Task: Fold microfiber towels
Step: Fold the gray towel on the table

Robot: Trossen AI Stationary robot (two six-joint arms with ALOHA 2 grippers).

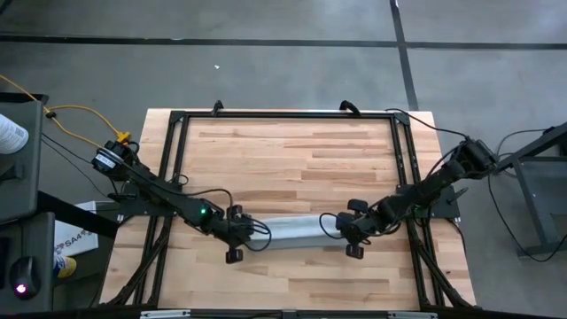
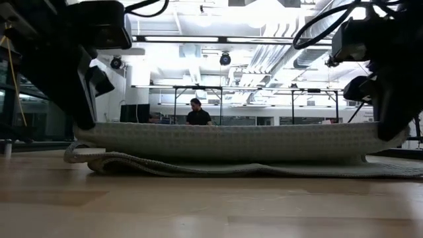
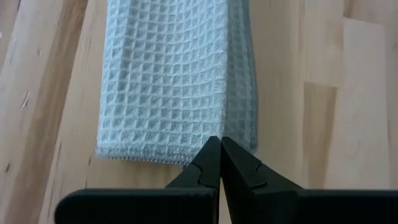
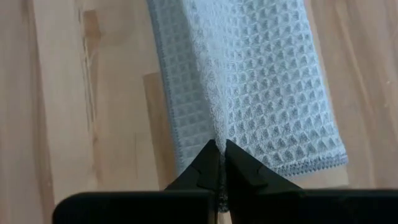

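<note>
Wooden tabletop [image 1: 292, 151]: carries the cloth toward its near edge, midway between both arms
Grey microfiber towel [image 1: 292, 232]: long narrow band, long axis running left to right; upper layer lifted taut over lower
Left gripper [image 1: 237, 232]: pinching left end
Right gripper [image 1: 353, 232]: pinching right end, equally near

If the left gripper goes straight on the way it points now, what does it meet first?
The towel: the left gripper is already shut on its near edge, and the cloth lies straight ahead. Past it, probably the right gripper at the other end.
</note>
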